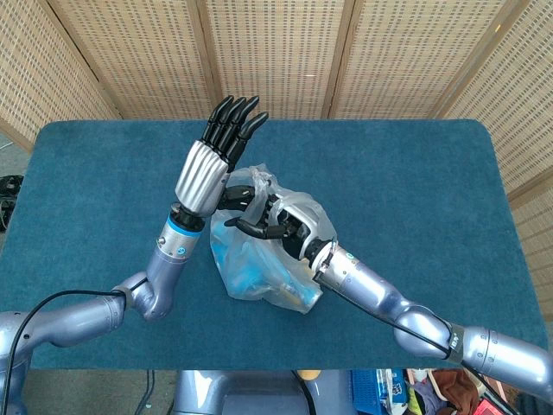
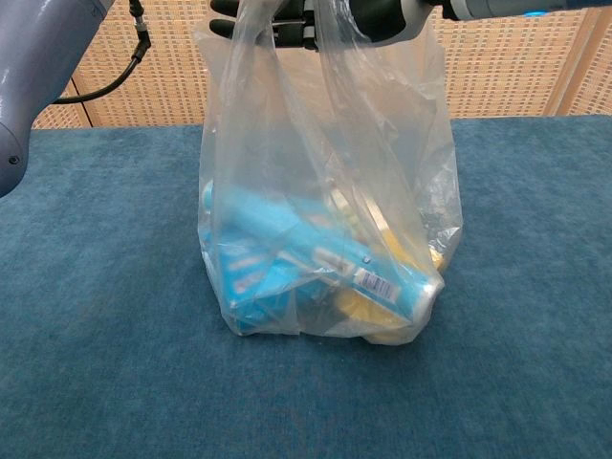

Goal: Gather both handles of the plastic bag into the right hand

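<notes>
Plastic bag (image 1: 259,259) handles sit hooked in the right hand (image 1: 275,216)'s curled fingers; left hand (image 1: 216,151), flat and empty beside it, should steer clear.

The plastic bag (image 2: 325,191) stands mid-worktop (image 1: 415,173), the right hand (image 1: 275,218) atop its handles (image 2: 287,29) (left hand (image 1: 216,151) just behind-left).

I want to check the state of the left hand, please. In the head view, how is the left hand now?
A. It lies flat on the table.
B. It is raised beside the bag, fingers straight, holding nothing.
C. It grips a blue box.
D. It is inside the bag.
B: the left hand stands upright next to the plastic bag, fingers extended upward with nothing in them.
</notes>
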You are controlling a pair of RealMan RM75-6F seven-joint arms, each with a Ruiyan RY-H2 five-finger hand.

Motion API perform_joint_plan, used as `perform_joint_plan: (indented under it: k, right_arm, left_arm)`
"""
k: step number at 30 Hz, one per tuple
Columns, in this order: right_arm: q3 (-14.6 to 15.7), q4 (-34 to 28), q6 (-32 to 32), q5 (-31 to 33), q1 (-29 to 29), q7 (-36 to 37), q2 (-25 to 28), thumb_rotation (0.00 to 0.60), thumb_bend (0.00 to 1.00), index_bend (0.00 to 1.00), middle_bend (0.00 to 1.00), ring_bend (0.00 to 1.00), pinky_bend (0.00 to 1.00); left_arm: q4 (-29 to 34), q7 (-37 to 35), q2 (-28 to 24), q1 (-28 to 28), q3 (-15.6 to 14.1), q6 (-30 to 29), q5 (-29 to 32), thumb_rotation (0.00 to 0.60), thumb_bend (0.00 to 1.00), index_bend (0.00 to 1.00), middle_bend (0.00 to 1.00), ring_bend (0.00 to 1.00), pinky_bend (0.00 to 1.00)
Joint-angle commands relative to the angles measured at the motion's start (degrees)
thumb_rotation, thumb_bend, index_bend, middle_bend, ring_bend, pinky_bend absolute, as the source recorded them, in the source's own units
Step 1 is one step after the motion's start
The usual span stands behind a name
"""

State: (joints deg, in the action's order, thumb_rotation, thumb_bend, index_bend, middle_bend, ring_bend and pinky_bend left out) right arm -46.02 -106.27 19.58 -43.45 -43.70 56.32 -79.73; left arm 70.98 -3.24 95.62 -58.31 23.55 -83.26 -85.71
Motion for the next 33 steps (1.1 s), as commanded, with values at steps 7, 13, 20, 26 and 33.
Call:
perform_joint_plan:
  k: [7, 13, 20, 26, 33]
  right_arm:
    - [0.40, -0.24, -1.42, 0.19, 0.18, -0.36, 0.84, 0.600, 0.42, 0.24, 0.35, 0.21, 0.26]
    - [0.63, 0.07, -1.43, 0.58, 0.17, -0.55, 0.99, 0.600, 0.43, 0.24, 0.35, 0.21, 0.26]
    - [1.00, 0.34, -1.17, 0.78, 0.31, -0.91, 1.05, 0.600, 0.42, 0.24, 0.35, 0.21, 0.26]
    - [1.37, 0.54, -1.08, 0.85, 0.64, -1.13, 1.15, 0.600, 0.43, 0.24, 0.35, 0.21, 0.26]
    - [1.31, 0.45, -1.19, 0.72, 1.06, -1.28, 1.29, 0.600, 0.43, 0.24, 0.35, 0.22, 0.26]
  left_arm:
    - [1.59, 2.11, -1.29, 0.52, -0.41, 1.99, 1.31, 0.600, 0.19, 0.00, 0.00, 0.00, 0.00]
    - [4.10, 3.46, -3.58, 1.43, -0.65, 4.14, 2.88, 0.600, 0.06, 0.00, 0.00, 0.00, 0.00]
    - [6.84, 4.11, -7.27, 2.77, -0.79, 6.13, 4.23, 0.600, 0.03, 0.00, 0.00, 0.00, 0.00]
    - [8.14, 2.84, -9.70, 4.12, -1.00, 6.57, 4.62, 0.600, 0.03, 0.00, 0.00, 0.00, 0.00]
    - [9.10, 0.60, -13.55, 6.22, -0.95, 7.05, 5.53, 0.600, 0.04, 0.00, 0.00, 0.00, 0.00]
